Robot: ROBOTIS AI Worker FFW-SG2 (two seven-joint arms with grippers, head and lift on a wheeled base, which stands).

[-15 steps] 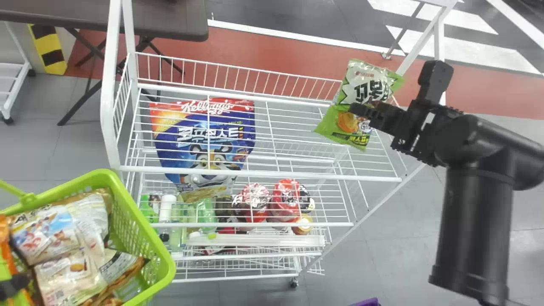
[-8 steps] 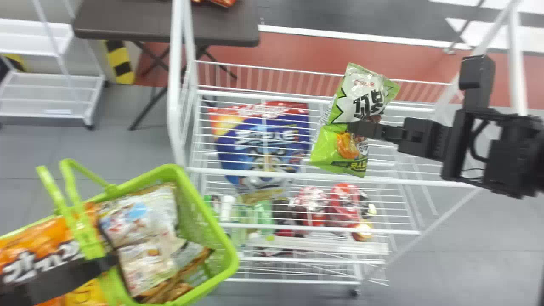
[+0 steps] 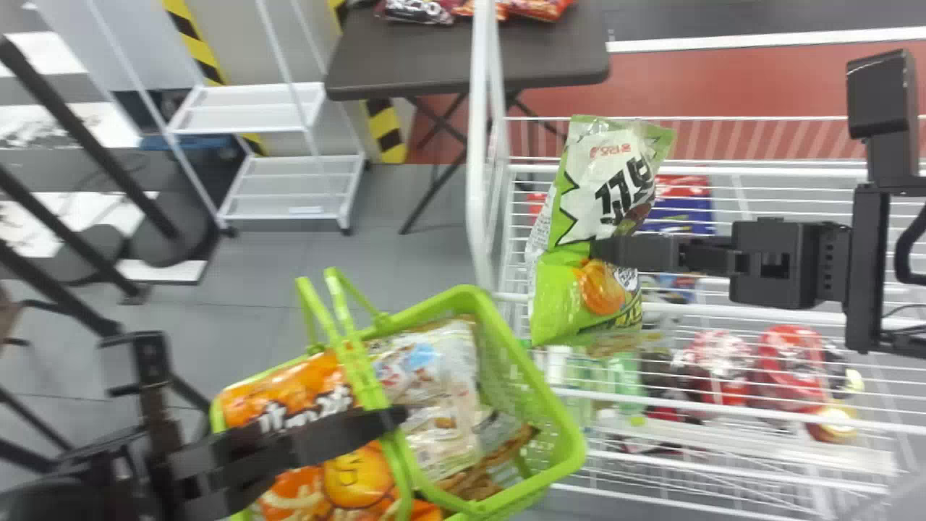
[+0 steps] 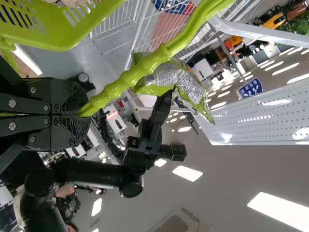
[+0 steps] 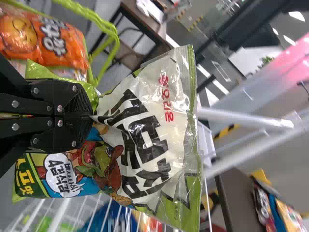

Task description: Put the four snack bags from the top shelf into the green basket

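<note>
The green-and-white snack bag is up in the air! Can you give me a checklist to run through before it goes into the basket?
1. Snack bag gripped: ok, the right gripper pinches it.
2. Basket held: ok, the left gripper is closed on its handle.
3. Bag over basket: not ok, it hangs beyond the rim, by the wire rack.
4. Opening unobstructed: not ok, the raised handle crosses it.
5. Enough room: cannot tell; other bags crowd it, though a gap shows on the rack side.
6. Bag sealed: cannot tell.
</note>
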